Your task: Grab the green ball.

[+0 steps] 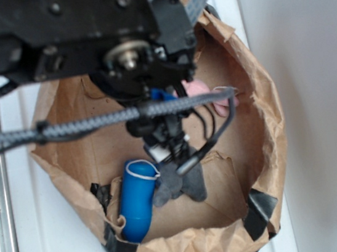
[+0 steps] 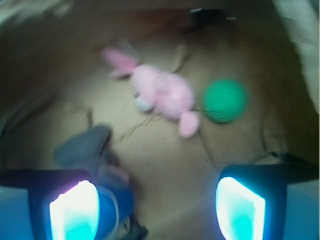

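The small round green ball [image 2: 225,100], with a bumpy knitted look, sits on the brown paper floor of the bag, just beside the foot of the pink plush bunny [image 2: 162,93].

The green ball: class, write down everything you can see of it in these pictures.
The green ball is small, round and mint-green with faint ribbing, though the wrist view is blurred. It lies on the brown paper floor of the bag, just right of the pink plush bunny, seemingly not touching it. Nothing holds it. In the exterior view the arm hides it.
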Available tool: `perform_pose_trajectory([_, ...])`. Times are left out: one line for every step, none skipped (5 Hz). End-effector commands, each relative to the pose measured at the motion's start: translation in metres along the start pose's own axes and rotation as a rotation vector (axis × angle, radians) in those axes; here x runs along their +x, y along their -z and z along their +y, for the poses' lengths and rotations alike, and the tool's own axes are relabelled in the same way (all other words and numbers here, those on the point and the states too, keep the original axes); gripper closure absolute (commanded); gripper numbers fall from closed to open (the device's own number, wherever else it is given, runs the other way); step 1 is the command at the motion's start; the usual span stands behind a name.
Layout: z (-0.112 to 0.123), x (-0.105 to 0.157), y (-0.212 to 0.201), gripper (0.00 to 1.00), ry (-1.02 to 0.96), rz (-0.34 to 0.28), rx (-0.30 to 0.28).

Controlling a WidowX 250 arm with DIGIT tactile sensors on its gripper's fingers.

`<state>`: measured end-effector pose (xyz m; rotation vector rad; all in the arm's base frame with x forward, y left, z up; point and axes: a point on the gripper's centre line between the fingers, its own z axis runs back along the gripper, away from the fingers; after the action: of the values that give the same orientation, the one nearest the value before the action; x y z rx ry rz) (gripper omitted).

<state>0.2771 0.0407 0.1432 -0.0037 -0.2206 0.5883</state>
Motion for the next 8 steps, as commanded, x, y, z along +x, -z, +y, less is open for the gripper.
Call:
perform_pose_trajectory([0.027, 0.027, -0.011, 0.00, -0.334, -0.169, 0.151])
perform_pose_trajectory([0.036, 0.032, 0.012, 0.00, -0.400, -0.155, 0.206])
perform_pose_trajectory([0.035, 0.043, 0.038, 0.00, -0.416, -0.112, 0.220])
perform_pose_trajectory([0.050, 0.044, 0.046, 0.00, -0.445, -0.088, 0.239])
perform_pose_trajectory([0.071, 0.045, 0.041, 0.00, -0.448, -0.111, 0.268])
perform_pose_trajectory([0.071, 0.045, 0.041, 0.00, -0.448, -0.111, 0.268])
perform_pose_trajectory([0.071, 0.045, 0.041, 0.00, -0.448, -0.111, 0.268])
perform_pose_trajectory([0.077, 0.035, 0.032, 0.00, -0.555, -0.241, 0.240])
